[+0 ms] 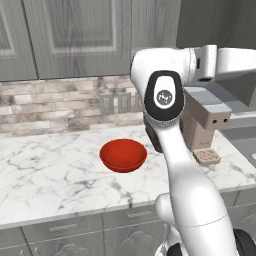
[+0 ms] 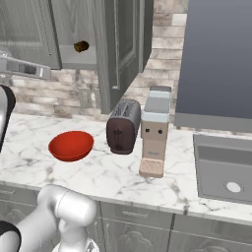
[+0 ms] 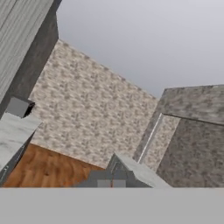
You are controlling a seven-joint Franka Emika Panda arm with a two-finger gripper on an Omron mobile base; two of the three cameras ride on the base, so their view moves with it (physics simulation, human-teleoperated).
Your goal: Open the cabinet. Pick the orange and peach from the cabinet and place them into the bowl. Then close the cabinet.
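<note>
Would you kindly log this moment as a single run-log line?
cabinet: right door open | bowl: empty, on counter | shelf: small dark object | gripper: shut, holding nothing seen

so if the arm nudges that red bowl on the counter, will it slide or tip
The red bowl looks low and wide, so it would probably slide before tipping. Its glossy finish and the smooth marble counter suggest little grip. It appears empty, so likely light.

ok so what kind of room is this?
A kitchen, rendered: marble countertop with a toaster and a coffee machine, a sink at the right, and a grey cabinet over a brick backsplash.
</note>
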